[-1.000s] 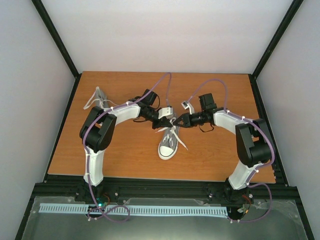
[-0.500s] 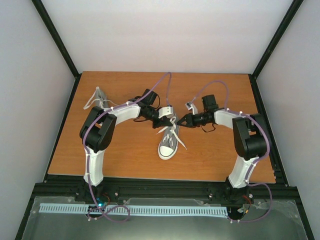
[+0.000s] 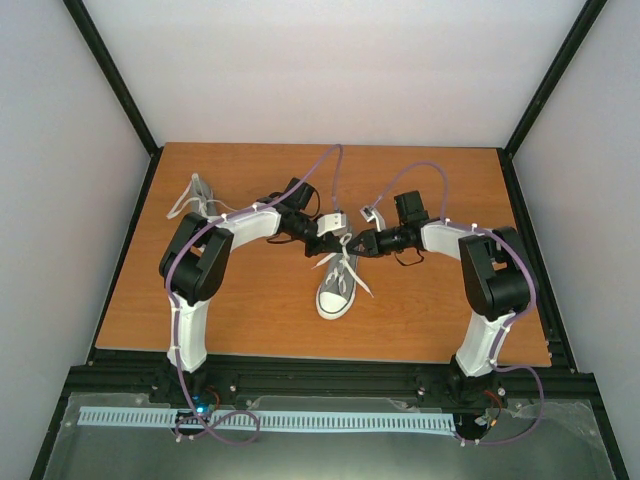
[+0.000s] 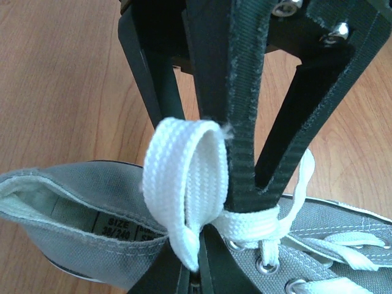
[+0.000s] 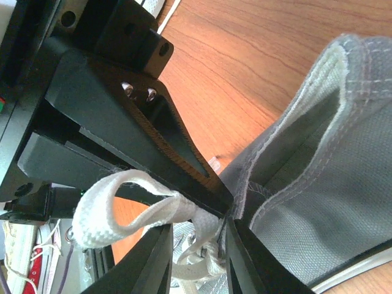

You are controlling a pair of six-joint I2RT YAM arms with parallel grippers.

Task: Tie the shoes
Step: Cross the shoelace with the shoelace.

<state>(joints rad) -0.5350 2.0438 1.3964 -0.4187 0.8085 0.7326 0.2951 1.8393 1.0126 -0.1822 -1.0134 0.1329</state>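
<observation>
- One grey sneaker [image 3: 337,290] is being worked on around the middle of the wooden table [image 3: 240,300]. Its toe cap is pointing at the near edge, and its heel end is being covered by both wrists in the top view.
- The left gripper [image 4: 195,271] is being held fully closed. A white lace loop [image 4: 182,174] is being pinched at its base, right above the shoe's opening, and the loop is standing up and a bit flattened.
- The right gripper [image 5: 201,236] is being pointed in from the right, pretty much tip to tip with the left one. Only a narrow gap is being left between its fingers, with knotted lace sitting in that gap just beside the grey collar.
- In the left wrist view, the top middle is being filled by the right gripper's black fingers, so the wood behind them and part of the laced tongue are being blocked. The loop is touching the edge of one finger.
- In the right wrist view it's flipped: the left half is being taken up by the left gripper's body.
- Metal eyelets [image 4: 266,265] and a printed size tag [image 4: 119,228] inside the collar are being shown up close, and the digits can pretty much be read.
- Loose lace ends are being splayed on the wood on either side of the shoe.
- The second sneaker [image 3: 193,197] is lying at the far left, well apart, just beyond the left arm's elbow.
- Purple cables [image 3: 335,165] are being looped over both arms. A black frame rail [image 3: 330,372] and a white slotted strip [image 3: 300,421] are running along the near side.
</observation>
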